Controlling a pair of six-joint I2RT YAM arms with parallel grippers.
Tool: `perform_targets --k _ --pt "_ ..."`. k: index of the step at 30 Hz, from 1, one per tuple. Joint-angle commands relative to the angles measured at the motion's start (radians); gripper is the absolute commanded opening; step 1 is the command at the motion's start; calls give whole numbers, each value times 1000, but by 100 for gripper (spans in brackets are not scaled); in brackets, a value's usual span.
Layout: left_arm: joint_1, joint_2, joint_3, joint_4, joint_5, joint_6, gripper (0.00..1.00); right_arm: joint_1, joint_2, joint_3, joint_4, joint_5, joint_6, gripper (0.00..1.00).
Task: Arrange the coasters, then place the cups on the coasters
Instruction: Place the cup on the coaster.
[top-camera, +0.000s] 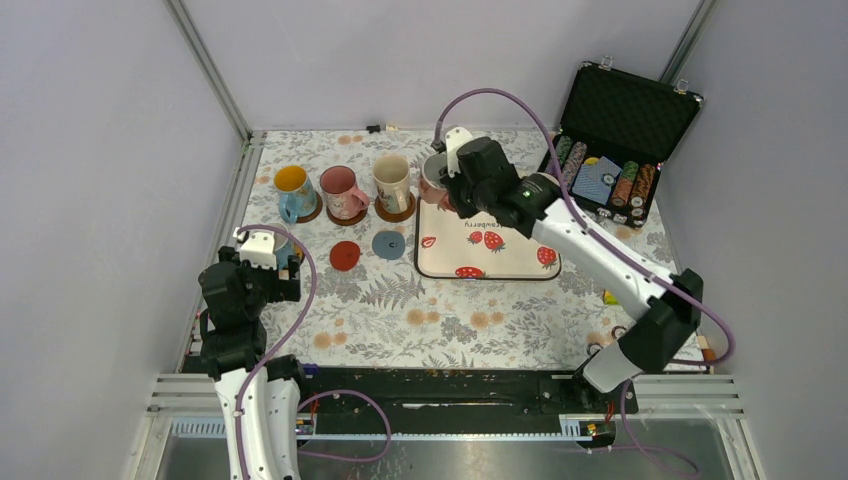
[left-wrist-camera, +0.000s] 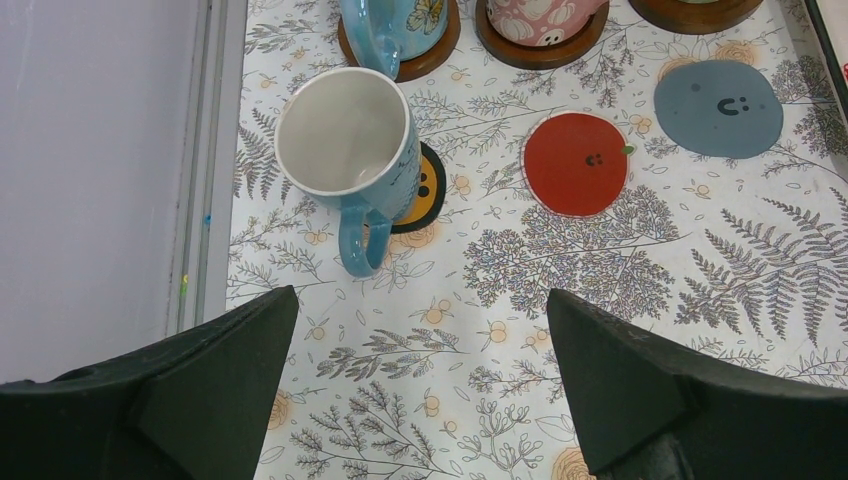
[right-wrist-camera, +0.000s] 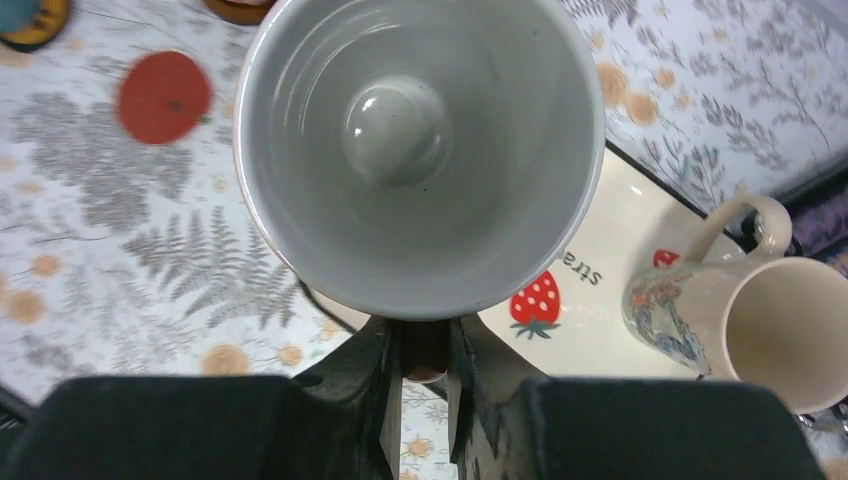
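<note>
left gripper (left-wrist-camera: 420, 300): jaws spread wide, nothing between them, only floral cloth (left-wrist-camera: 520, 260) below.
white-and-blue mug (left-wrist-camera: 350, 150): at 12 o'clock of the left gripper, upright on the black-and-orange coaster (left-wrist-camera: 428, 190). Covers most of it, handle toward 6 o'clock, inside shows bare white glaze.
left edge: this mug stands near the left rail (left-wrist-camera: 205, 150), a strip of cloth between.
red coaster (left-wrist-camera: 577, 163): flat on the cloth at 3 o'clock of that mug, no cup on it, small face print.
grey-blue coaster (left-wrist-camera: 718, 108): at 2 o'clock of the red one, apart from it, bare top.
strawberry mat (top-camera: 510, 262): at 3 o'clock of the grey-blue coaster, small gap between them.
right gripper (right-wrist-camera: 425, 345): clamped tight on the handle of the white mug with pink handle (right-wrist-camera: 420, 150).
white mug with pink handle: at the mat's far-left corner, grey-white inside with a round bump at the bottom. Lifted.
cream mug (right-wrist-camera: 760, 320): on the mat, at 4 o'clock of the held mug in the right wrist view, printed side, handle toward 12 o'clock.
back row: blue mug (top-camera: 290, 190) with yellow inside, pink mug (top-camera: 343, 192), second cream mug (top-camera: 392, 183), each on one of the brown coasters (left-wrist-camera: 535, 58).
chip case (top-camera: 625, 110): far right, lid up, rows of chips inside.
</note>
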Motion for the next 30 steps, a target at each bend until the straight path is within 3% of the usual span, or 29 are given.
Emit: perform_targets --k 1,6,12,23,30 --pt "8 -14 -3 53 -8 0 99 102 -57 43 44 -56 -11 0" --pt "8 -20 -1 49 2 0 99 206 28 147 27 -61 -13 0" --pt "8 -28 0 49 2 -2 99 283 241 323 -16 -61 -20 0" --pt "10 -29 1 50 -19 -6 99 309 679 787 -181 -80 -7 0" --pt "9 -25 1 50 -21 -5 99 310 772 850 -189 -71 -31 0"
